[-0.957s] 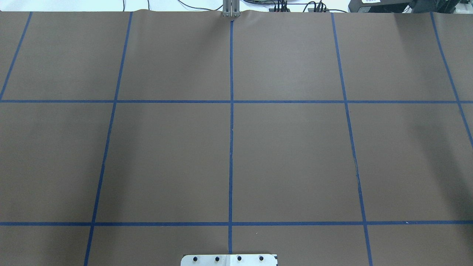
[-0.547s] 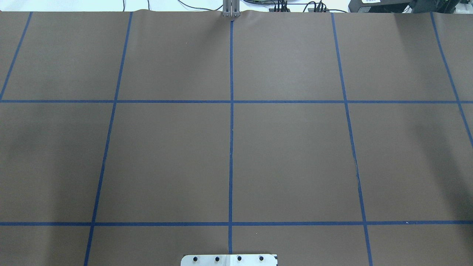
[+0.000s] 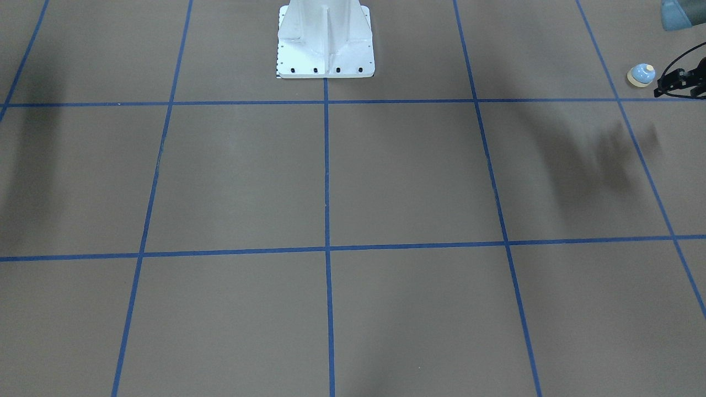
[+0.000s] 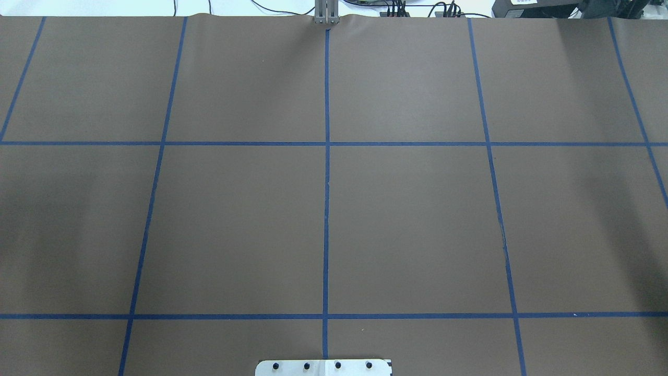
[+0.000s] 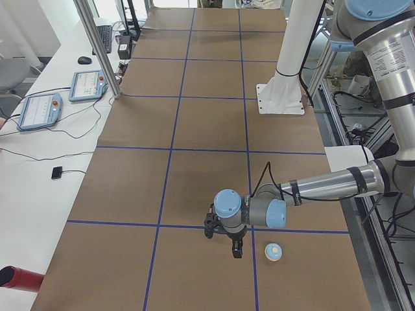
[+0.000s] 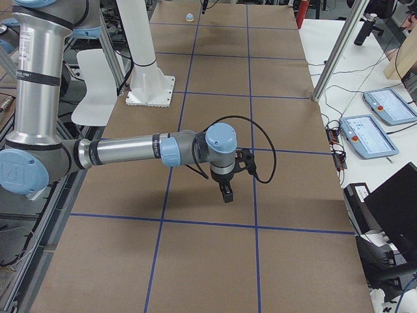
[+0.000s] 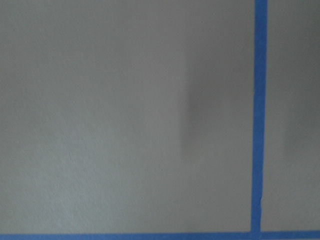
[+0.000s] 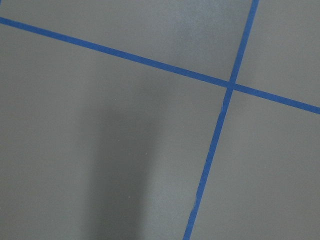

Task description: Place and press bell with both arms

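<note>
The bell [image 3: 641, 75] stands upright on the brown table [image 3: 408, 176] at the robot's left end, just beside the left gripper [image 5: 236, 250], not touching; the right gripper [image 6: 225, 193] hangs well apart above the table; how wide either one stands, I cannot tell

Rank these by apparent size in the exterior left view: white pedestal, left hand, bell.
1. white pedestal, largest although farthest from the camera
2. left hand
3. bell, clearly smallest

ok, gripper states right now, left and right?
Left gripper: cannot tell open or shut; bell lies beside it, not held.
Right gripper: cannot tell.
</note>
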Tool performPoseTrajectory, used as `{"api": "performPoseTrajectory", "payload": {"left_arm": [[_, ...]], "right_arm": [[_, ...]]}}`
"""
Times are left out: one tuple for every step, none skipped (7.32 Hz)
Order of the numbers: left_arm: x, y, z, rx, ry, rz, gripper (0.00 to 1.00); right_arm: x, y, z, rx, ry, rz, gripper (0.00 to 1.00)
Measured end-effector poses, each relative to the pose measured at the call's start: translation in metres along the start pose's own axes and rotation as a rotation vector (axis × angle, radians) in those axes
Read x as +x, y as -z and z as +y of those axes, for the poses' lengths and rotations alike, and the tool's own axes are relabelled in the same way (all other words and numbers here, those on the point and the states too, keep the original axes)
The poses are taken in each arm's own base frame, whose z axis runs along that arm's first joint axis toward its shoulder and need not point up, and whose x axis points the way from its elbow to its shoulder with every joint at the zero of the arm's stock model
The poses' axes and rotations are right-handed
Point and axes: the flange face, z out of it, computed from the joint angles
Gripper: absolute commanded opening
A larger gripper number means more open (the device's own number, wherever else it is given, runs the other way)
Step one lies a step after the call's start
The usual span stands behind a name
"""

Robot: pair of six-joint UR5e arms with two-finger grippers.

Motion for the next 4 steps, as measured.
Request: {"api": "performPoseTrajectory", "payload": {"left_arm": [[-0.006,-0.01,0.022,-0.015,-0.008,-0.001,1.0],[-0.008,-0.016,0.034,-0.025,-0.016,0.006,1.0],[-0.004,-0.02,0.037,-0.038,-0.031,0.018,1.0],[0.004,-0.024,0.034,-0.054,-0.061,0.024,1.0]], "right_arm": [[-0.002,-0.002,-0.001,0.0,0.007,-0.001,1.0],[-0.003,-0.004,-0.002,-0.002,0.011,-0.002,1.0],[-0.004,-0.005,-0.002,-0.005,0.014,-0.003,1.0],[-0.005,-0.006,-0.003,-0.007,0.016,-0.003,1.0]]}}
